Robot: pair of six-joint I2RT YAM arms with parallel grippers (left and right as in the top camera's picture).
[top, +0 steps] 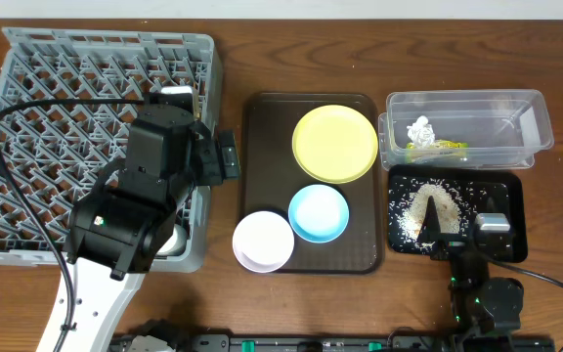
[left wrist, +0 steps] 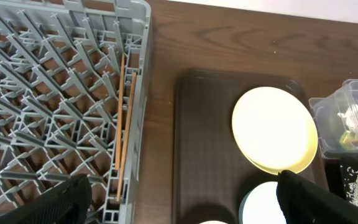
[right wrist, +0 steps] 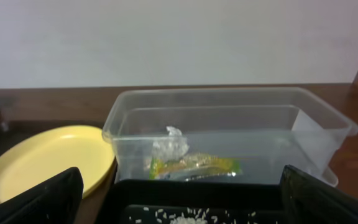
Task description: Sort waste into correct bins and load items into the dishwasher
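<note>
Waste, sorted:
- one tissue [top: 420, 129] and one wrapper [top: 440, 149] in the clear tub [top: 541, 108]
- one rice heap [top: 433, 207] on the black tray [top: 511, 191]

Dish rack [top: 27, 78]: holds two chopsticks [left wrist: 124, 124].

Yours to load, all on the brown serving tray [top: 267, 147]:
- one yellow plate [top: 334, 143]
- one blue bowl [top: 318, 212]
- one pinkish-white bowl [top: 263, 241]

Left pincer [left wrist: 179, 205] and right pincer [right wrist: 179, 202]: both spread, empty.

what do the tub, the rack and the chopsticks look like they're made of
The tub looks like clear glossy plastic: its contents show through the wall. The rack looks like grey matte moulded plastic, all pegs and lattice. The chopsticks seem wood or bamboo: thin, tan, dull.
</note>
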